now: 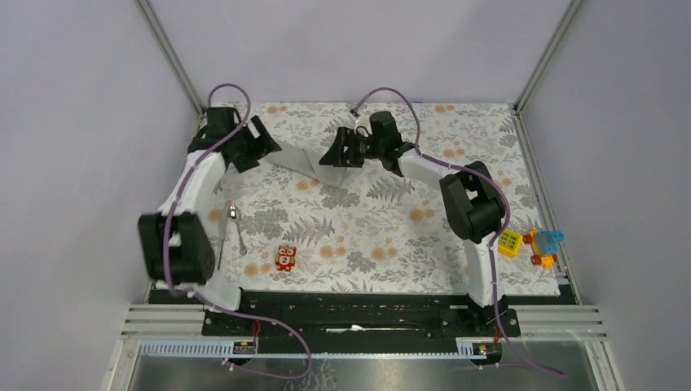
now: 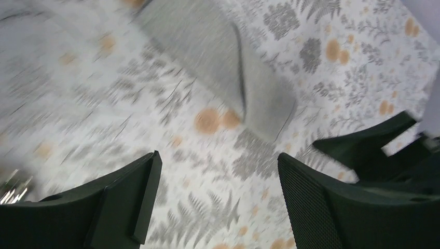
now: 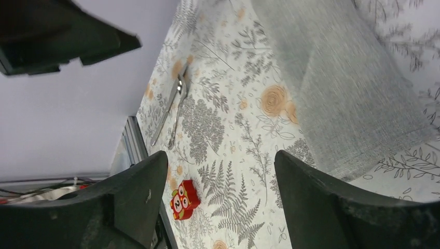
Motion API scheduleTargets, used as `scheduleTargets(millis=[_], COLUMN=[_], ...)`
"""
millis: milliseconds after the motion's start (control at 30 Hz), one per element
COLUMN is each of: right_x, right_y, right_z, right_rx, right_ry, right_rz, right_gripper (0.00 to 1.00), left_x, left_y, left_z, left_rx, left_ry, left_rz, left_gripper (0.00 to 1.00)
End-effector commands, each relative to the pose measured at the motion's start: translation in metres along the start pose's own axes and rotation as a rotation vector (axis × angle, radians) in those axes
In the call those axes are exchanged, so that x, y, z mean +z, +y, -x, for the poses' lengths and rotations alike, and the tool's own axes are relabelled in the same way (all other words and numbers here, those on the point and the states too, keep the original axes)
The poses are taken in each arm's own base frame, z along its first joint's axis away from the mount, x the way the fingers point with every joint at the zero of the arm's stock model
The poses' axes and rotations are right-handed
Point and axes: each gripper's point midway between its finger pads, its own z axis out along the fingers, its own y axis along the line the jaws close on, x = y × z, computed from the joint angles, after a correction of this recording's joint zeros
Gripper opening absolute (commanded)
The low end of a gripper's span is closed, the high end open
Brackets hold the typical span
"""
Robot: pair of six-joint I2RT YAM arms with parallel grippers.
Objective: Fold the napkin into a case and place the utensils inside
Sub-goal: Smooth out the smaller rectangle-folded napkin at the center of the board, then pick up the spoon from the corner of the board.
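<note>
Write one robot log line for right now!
left gripper: open | right gripper: open | folded light-grey cloth napkin: lying unheld | two slim silver metal utensils: outside napkin

The left arm (image 1: 189, 186) and right arm (image 1: 471, 204) both reach far forward, elbows bent, wrists turned inward toward each other. The left gripper (image 2: 218, 171) has its fingers spread wide. The right gripper (image 3: 220, 171) is spread wide too.

lab cell: plain grey walls (image 1: 73, 98), aluminium frame (image 1: 169, 55), covered table (image 1: 367, 236)

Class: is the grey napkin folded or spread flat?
Folded: the napkin is a narrow strip, with one layer's edge overlapping another in the wrist views.
</note>
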Motion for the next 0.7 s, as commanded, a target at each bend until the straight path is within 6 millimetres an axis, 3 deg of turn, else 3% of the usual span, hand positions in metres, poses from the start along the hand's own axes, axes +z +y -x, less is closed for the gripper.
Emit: scheduleTargets(millis=[0,100,233,367,533,667], right_x=[-0.030,-0.032,-0.034,-0.039,-0.040,-0.042], right_y=[0.032,0.027,0.024,0.022,0.024,0.026], right_z=[0.017,0.012,0.005,0.001,0.000,0.001], right_rx=[-0.204,-0.213,-0.220,-0.236,-0.237,-0.242], right_ry=[-0.079,-0.080,-0.078,-0.089,-0.095,-0.108], right_rz=[0.011,-0.002,-0.003,-0.008,0.003,0.004], right_gripper=[0.83,0.82,0.82,0.83,0.83,0.83], left_x=[-0.073,-0.102,-0.113,-0.101,-0.086,-0.066], left_y=[0.058,0.089,0.134,0.145,0.176,0.191], left_z=[-0.039,-0.062,-0.085,-0.112,-0.110,-0.120], left_rx=[0.060,0.066,0.086,0.052,0.116,0.081], left_ry=[-0.051,-0.034,0.087,0.249,0.321,0.408], left_rz=[0.283,0.434,0.653,0.673,0.774,0.745], left_gripper=[0.88,0.87,0.89,0.88,0.84,0.81])
